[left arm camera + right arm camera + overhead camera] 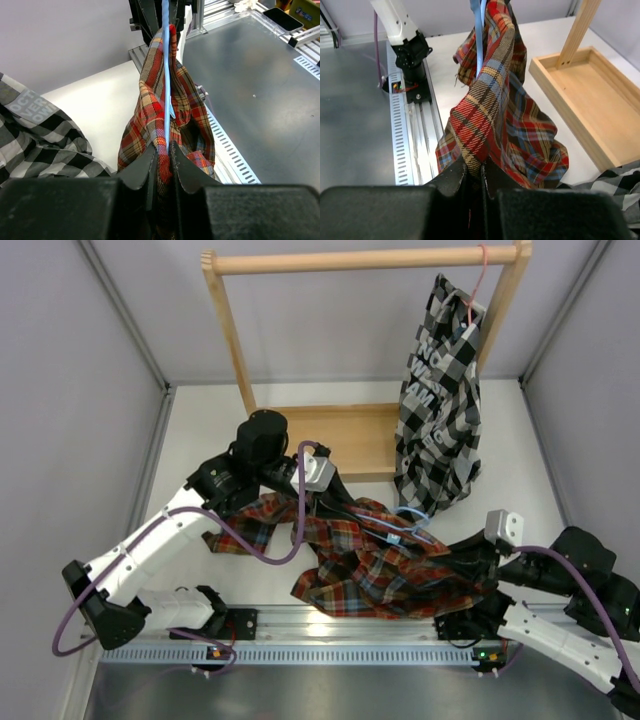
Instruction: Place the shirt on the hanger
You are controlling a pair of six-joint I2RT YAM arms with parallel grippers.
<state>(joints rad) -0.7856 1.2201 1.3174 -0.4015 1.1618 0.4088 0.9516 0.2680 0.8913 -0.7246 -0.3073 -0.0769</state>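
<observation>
The plaid shirt [370, 560] is held up above the white table between my two grippers. The thin light-blue hanger [412, 516] pokes out of its upper right side. In the left wrist view the hanger [166, 75] runs straight away from my left gripper [163, 150], which is shut on its wire together with a fold of the shirt [150, 110]. My right gripper [482, 165] is shut on a lifted fold of the shirt [520, 125], and the hanger [479, 35] stretches out ahead of it toward my left gripper. Most of the hanger is hidden in the cloth.
A wooden clothes rack [365, 258] stands at the back on a tray base [340, 440]. A black-and-white checked shirt [440, 390] hangs from it on a pink hanger [481, 270]. An aluminium rail [330, 625] runs along the near edge. Grey walls close both sides.
</observation>
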